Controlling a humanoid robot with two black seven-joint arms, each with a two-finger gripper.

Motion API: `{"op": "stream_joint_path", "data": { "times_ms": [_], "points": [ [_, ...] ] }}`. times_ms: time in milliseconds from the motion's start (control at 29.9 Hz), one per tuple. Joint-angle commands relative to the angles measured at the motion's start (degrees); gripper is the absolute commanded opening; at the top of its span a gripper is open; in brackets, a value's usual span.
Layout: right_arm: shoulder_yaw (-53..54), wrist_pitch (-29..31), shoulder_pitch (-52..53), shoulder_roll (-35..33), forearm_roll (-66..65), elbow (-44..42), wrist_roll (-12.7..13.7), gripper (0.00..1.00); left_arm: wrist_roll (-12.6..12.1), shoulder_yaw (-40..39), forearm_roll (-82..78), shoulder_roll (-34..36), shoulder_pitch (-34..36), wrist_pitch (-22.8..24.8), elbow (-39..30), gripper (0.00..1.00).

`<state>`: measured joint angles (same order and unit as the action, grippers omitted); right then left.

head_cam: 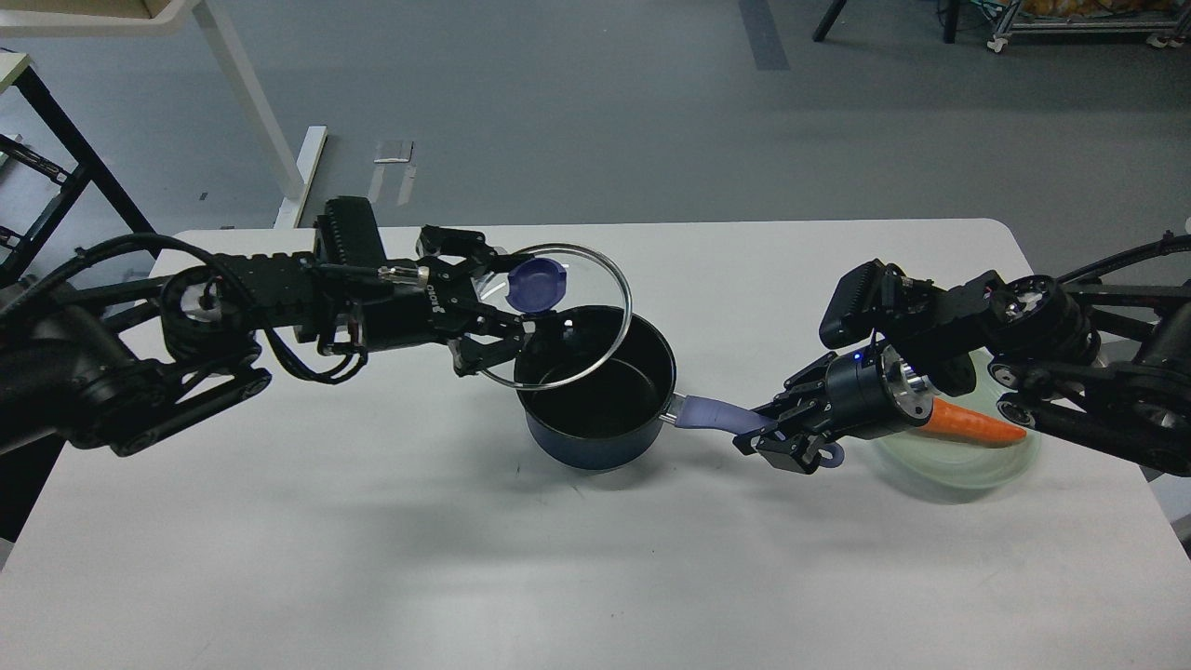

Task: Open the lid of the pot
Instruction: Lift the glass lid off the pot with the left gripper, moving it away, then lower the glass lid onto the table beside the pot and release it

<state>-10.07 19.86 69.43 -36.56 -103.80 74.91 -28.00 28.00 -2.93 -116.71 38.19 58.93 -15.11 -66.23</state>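
The dark blue pot point(595, 442) stands at the table's middle, its black inside open to view. Its lavender-blue handle point(712, 413) points right. My left gripper point(507, 312) is shut on the clear glass lid point(595, 298) at its knob and holds it lifted and tilted, up and left of the pot. The lid's blue-purple knob point(538, 284) faces up. My right gripper point(777, 439) is shut on the far end of the pot handle.
A pale green glass dish point(963, 461) with an orange carrot point(972, 421) sits at the right, partly under my right arm. The white table point(558, 577) has a bare front half. A white table leg stands beyond the far left edge.
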Motion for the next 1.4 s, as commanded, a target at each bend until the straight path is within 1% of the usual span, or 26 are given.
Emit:
{"op": "stream_joint_path", "data": {
  "times_ms": [0,67,134,301,435,669,836,970,1104,1304,1338,1371],
  "points": [
    [0.05,0.0,0.0,0.09,0.0,-0.03,0.0,0.37,0.0,0.3,0.52,8.55,-0.92,-1.33,-3.11,0.32],
    [0.05,0.0,0.0,0.18,0.0,-0.03,0.0,0.37,0.0,0.3,0.61,12.68,-2.06,-1.5,-3.81,0.32],
    [0.14,0.0,0.0,0.27,0.0,-0.03,0.0,0.37,0.0,0.39,0.7,15.24,-5.13,-2.55,-3.81,0.32],
    [0.05,0.0,0.0,-0.09,0.0,-0.03,0.0,0.37,0.0,2.23,0.61,19.37,-11.98,-8.44,-3.03,0.33],
    [0.05,0.0,0.0,-0.18,0.0,-0.03,0.0,0.37,0.0,2.58,0.61,19.73,-14.89,-9.94,-1.62,0.33],
    [0.14,-0.08,-0.09,0.0,0.0,-0.03,0.0,0.37,0.0,3.55,0.35,17.8,-18.94,-12.4,6.02,0.33],
    [0.14,-0.44,-0.09,-0.09,0.0,-0.12,0.0,0.37,0.0,3.64,0.35,16.3,-19.47,-12.84,9.54,0.34],
    [0.23,-0.53,-0.09,-0.09,0.0,-0.21,0.0,0.37,0.0,3.73,0.35,15.69,-19.56,-12.84,10.51,0.36],
    [0.23,-0.53,-0.09,-0.17,0.0,-0.12,0.0,0.37,0.0,5.48,0.7,15.69,-19.91,-12.84,11.56,0.4],
    [0.23,-0.61,-0.09,-0.26,0.0,-0.12,0.0,0.38,0.0,5.48,0.87,14.55,-20.43,-12.84,12.62,0.47],
    [0.23,-0.61,-0.09,-0.26,0.0,-0.12,0.0,0.38,0.0,5.48,0.87,14.55,-20.43,-12.84,12.62,0.51],
    [0.23,-0.61,-0.09,-0.26,0.0,-0.21,0.0,0.38,0.0,5.48,0.87,14.55,-20.61,-12.84,12.79,0.59]
  ]
}}
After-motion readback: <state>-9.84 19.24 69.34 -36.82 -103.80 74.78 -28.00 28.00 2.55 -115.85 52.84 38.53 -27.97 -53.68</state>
